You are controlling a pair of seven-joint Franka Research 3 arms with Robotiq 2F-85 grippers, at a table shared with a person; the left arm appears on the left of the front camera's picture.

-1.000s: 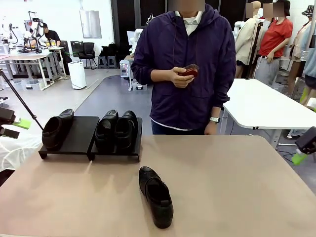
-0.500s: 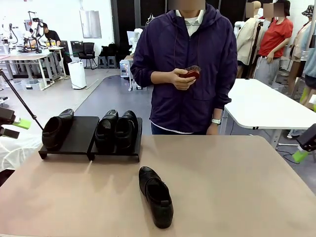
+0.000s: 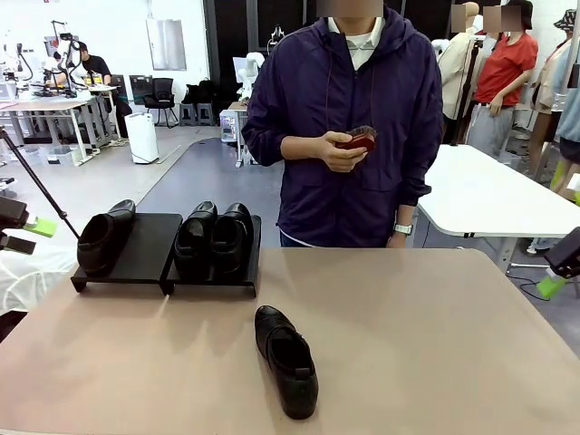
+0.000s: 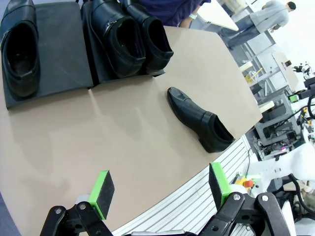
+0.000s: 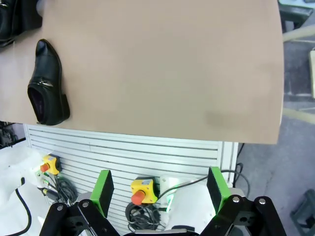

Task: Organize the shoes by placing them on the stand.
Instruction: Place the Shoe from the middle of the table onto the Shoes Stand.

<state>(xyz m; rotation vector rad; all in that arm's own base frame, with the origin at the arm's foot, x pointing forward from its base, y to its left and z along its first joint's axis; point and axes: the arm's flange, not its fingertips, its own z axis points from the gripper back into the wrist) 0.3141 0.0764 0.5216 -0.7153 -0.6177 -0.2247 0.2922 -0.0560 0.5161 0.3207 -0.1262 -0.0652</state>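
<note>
Shoes: three on stand [image 3: 145, 249], fourth shoe [image 3: 286, 361] loose on table [image 3: 435, 344]. Both grippers [image 4: 157, 189] [image 5: 157, 189] spread wide, empty. You grasp it next, fill vacant left-panel slot.

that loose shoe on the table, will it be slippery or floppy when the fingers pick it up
The loose shoe has a glossy finish, so the pads may slide on it. It holds its shape lying alone on the table, so it is probably fairly stiff, not floppy. It sits flat on its sole with a low heel, so a push should slide it rather than tip it.
</note>
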